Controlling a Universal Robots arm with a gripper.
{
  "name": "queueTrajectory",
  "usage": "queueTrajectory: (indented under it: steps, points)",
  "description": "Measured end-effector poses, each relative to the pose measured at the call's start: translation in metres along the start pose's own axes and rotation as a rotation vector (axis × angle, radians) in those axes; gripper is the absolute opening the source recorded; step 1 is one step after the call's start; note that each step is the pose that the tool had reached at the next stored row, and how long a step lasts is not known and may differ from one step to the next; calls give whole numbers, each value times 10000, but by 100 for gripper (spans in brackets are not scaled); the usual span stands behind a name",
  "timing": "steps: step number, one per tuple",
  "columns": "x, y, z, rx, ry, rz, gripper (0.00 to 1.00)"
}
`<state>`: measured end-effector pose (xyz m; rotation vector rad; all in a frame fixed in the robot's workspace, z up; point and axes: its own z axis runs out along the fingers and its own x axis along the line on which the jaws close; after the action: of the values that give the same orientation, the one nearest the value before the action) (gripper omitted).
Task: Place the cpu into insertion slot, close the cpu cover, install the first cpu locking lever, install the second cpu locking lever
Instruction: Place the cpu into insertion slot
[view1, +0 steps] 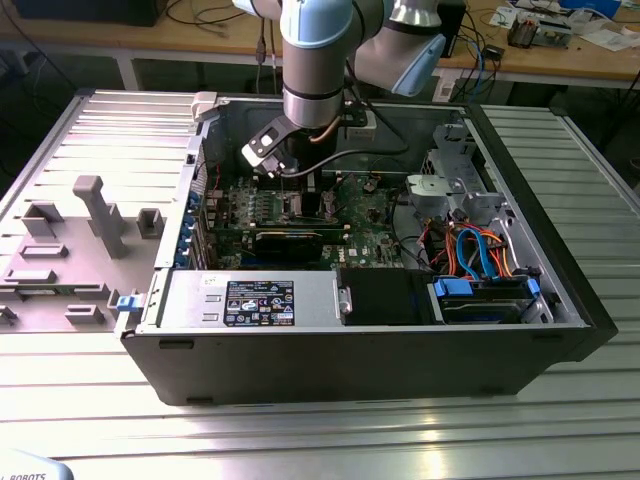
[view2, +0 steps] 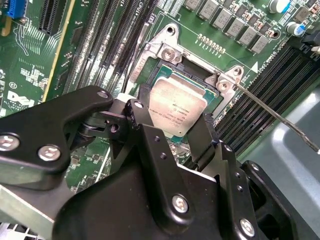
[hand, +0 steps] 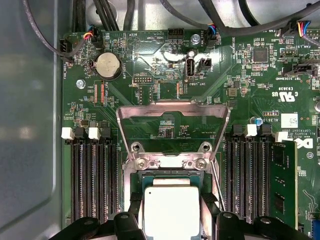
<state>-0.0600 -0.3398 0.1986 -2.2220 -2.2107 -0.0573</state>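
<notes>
The cpu (hand: 171, 210), a pale silver square chip, lies level over the insertion slot (hand: 170, 163), inside its silver rim. In the second wrist view the cpu (view2: 177, 107) sits within the dark socket frame (view2: 192, 70). My gripper (hand: 171, 216) is shut on the cpu, one black finger (view2: 145, 112) against each of two opposite edges. The cpu cover (hand: 125, 125), a silver frame with a large window, stands swung up behind the slot. A thin metal locking lever (view2: 280, 117) sticks out free beside the socket. In the exterior view the gripper (view1: 300, 188) reaches down into the open computer case (view1: 350, 350).
Long black memory slots (hand: 92, 185) flank the socket on both sides, with one memory module (hand: 283, 185) fitted. An expansion card (view1: 290, 240) and a drive cage with blue and orange cables (view1: 480, 250) sit inside the case. A grey fixture (view1: 90, 215) stands at the exterior view's left.
</notes>
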Motion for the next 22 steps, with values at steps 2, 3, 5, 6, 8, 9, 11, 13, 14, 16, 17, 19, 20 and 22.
queueTrajectory:
  steps: [2,3,5,6,8,9,11,13,14,16,17,19,20,22]
  points:
    - [1,1,-23,-1,4,0,54]
    - [1,0,-36,1,-1,0,54]
    - [1,1,-36,0,-11,9,54]
    - [1,0,-34,0,-14,41,54]
    - [4,0,-22,-2,-15,100,54]
    - [7,-1,-16,-2,-15,101,54]
    - [15,-1,-5,-1,-19,99,54]
    - [25,-1,5,2,-23,99,54]
    - [27,-1,8,4,-23,98,54]
    - [29,0,11,0,-17,99,54]
    - [29,-1,12,-1,-16,100,54]
    - [29,0,12,-1,-16,100,54]
    - [29,0,11,-1,-16,100,54]
    - [32,1,-3,-9,-1,101,54]
